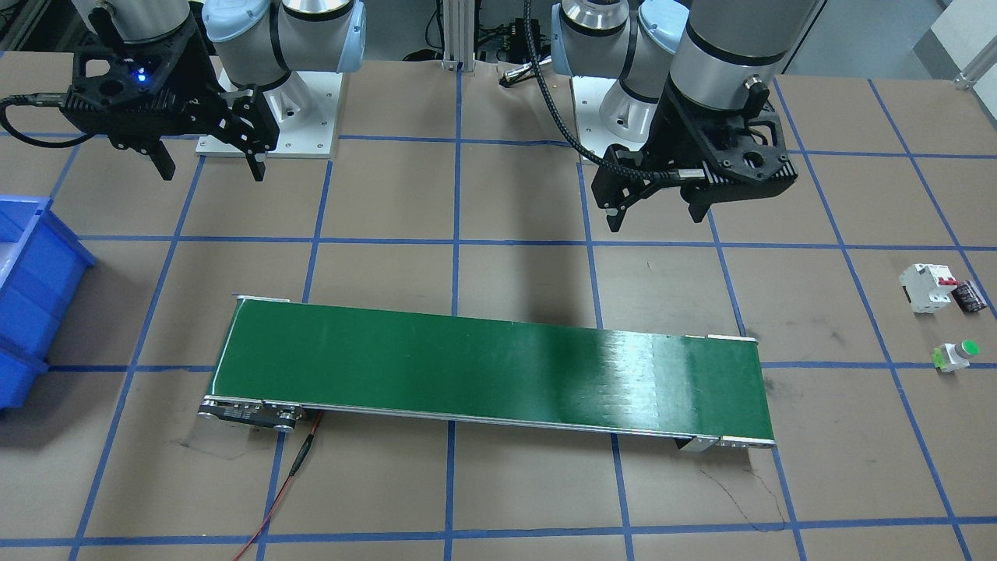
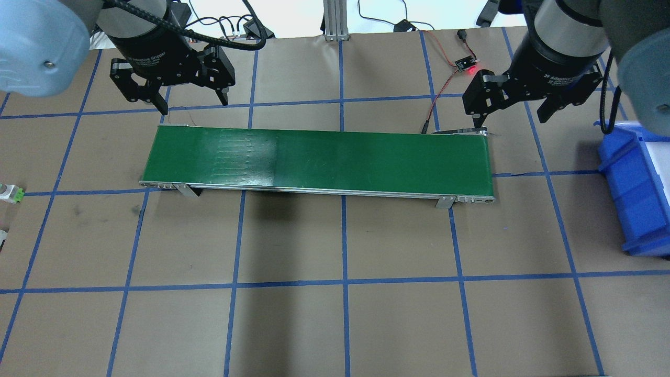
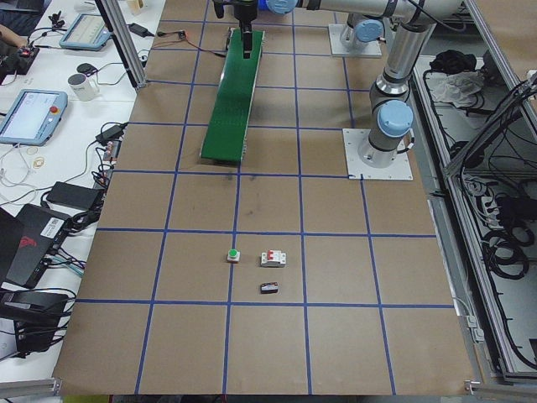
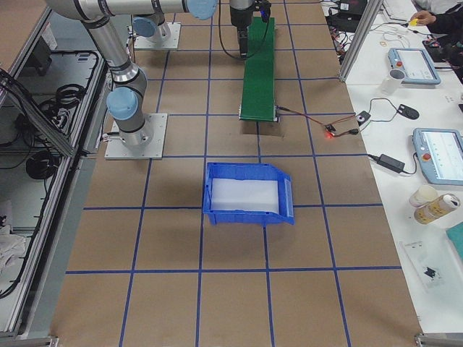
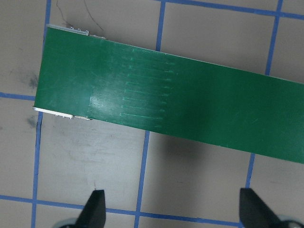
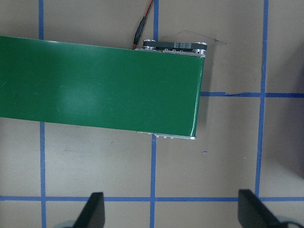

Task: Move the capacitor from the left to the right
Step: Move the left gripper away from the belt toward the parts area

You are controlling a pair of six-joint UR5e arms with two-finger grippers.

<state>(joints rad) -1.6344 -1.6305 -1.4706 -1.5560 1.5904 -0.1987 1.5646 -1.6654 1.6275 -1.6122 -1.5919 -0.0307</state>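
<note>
Capacitor beside breaker — left pincer, right pincer agape

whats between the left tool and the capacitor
Mostly bare table, then the white breaker beside the capacitor, on the side facing the left tool; seen in the front-facing view.

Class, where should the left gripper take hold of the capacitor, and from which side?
Likely from straight above, with the left gripper closing across the middle of the capacitor. It is stubby and seems to lie on its side, and the white breaker sits close beside it.
</note>
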